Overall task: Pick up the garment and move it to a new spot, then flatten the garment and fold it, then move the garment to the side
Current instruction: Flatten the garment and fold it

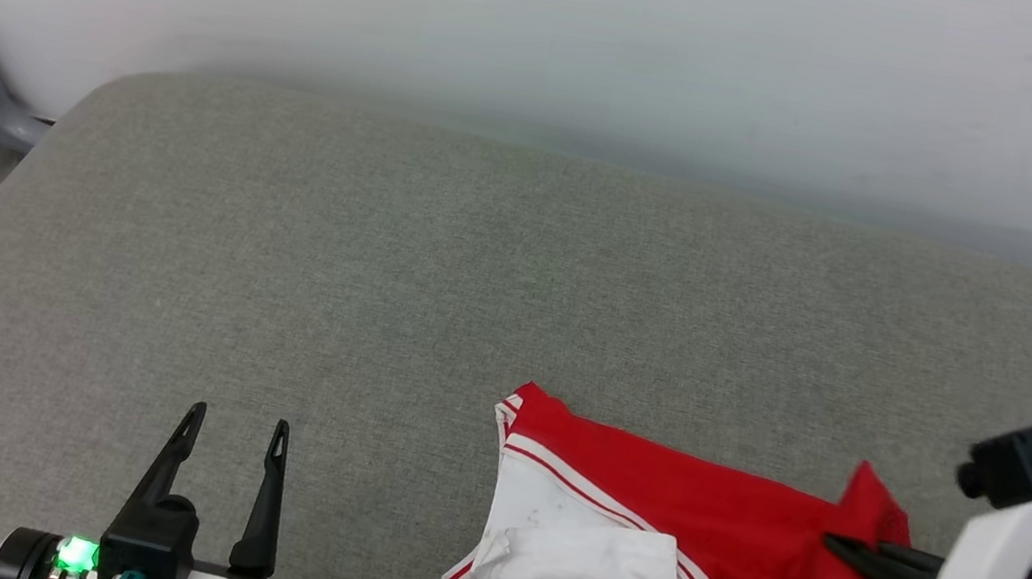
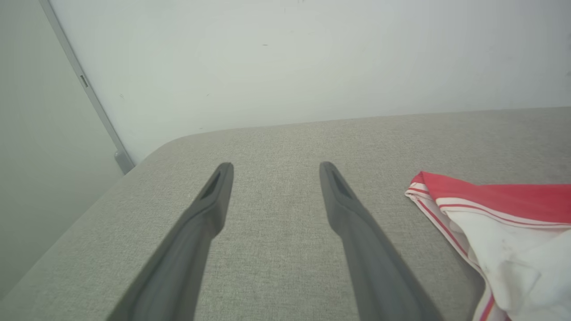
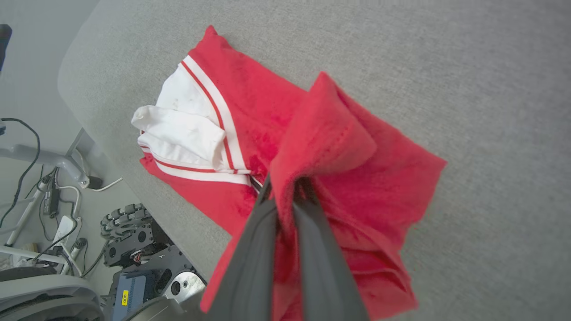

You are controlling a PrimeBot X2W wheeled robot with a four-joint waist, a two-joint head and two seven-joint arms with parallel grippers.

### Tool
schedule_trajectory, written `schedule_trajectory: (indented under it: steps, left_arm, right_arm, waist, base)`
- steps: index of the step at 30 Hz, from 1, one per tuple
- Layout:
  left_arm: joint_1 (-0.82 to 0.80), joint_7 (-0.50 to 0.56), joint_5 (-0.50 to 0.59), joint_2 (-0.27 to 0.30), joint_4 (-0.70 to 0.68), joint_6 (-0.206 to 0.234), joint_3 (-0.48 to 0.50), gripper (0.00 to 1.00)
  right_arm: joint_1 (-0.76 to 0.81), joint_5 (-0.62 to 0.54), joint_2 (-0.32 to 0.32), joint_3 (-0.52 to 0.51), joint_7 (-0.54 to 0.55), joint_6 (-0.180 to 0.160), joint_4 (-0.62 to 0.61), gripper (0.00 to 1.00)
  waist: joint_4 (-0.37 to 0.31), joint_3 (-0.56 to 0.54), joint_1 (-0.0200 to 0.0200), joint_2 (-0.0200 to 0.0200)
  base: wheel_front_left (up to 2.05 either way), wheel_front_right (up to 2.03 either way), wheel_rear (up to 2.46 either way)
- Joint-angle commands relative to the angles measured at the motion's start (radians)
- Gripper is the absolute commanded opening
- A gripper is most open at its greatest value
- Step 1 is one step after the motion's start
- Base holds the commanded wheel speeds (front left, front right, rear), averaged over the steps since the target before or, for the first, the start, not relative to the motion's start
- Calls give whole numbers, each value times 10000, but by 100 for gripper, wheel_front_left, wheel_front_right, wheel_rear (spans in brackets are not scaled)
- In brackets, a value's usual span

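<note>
Fingers of our right gripper (image 3: 287, 189) are pinched together on a raised red fold of the garment (image 3: 254, 93), whose white sleeve and striped trim lie on the grey bench (image 3: 468, 89) beyond their tips. Our left gripper (image 1: 240, 417) holds its fingers wide apart over the bench, with the garment's striped edge lying clear of them, out past the right-hand finger.
</note>
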Motion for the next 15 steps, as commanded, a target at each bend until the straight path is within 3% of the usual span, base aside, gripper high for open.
schedule_trajectory:
  steps: [1,15]
  left_arm:
    - [-122,-50,70,-32,0,-21,-21,100]
    - [-566,-50,140,-225,64,-40,-183,100]
  right_arm:
    - [-149,-88,92,32,33,-8,-29,0]
    - [-2230,-1216,1852,2013,338,-8,701,0]
  waist:
    - [56,51,0,0]
    - [560,627,0,0]
  base:
    - [0,0,0]
    - [0,0,0]
